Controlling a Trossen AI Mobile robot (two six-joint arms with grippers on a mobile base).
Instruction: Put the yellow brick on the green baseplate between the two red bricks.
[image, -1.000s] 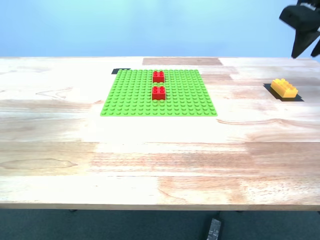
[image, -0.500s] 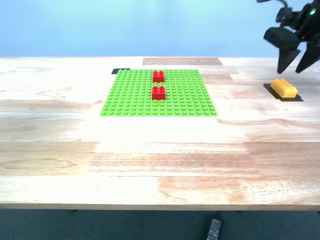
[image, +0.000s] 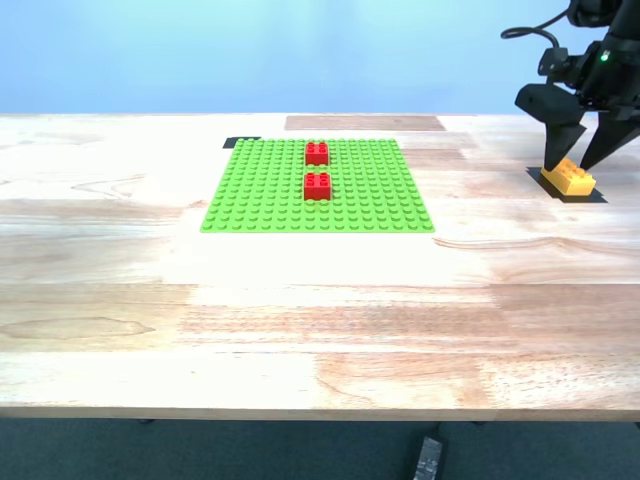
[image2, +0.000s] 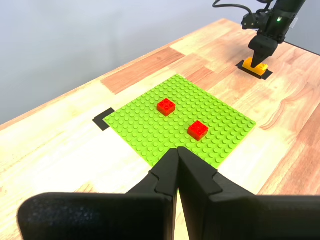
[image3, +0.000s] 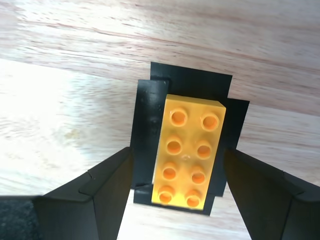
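First gripper: my first gripper (image2: 177, 156), fingers pressed together, hovers over the desk (image: 300, 320) short of the green baseplate (image: 270, 195).
Red bricks: the two red bricks (image: 317, 186) (image: 317, 153) sit on the baseplate, apart.
Second gripper: my second gripper (image3: 175, 172) points down, fingers spread astride the yellow brick (image3: 191, 150).
Second wrist view only: the brick lies on black tape (image3: 150, 125), well apart from the baseplate.

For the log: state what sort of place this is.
Probably a robot test bench, not a home: a bare wooden table against a plain blue backdrop, black tape marks fixing where the yellow brick and green baseplate sit.
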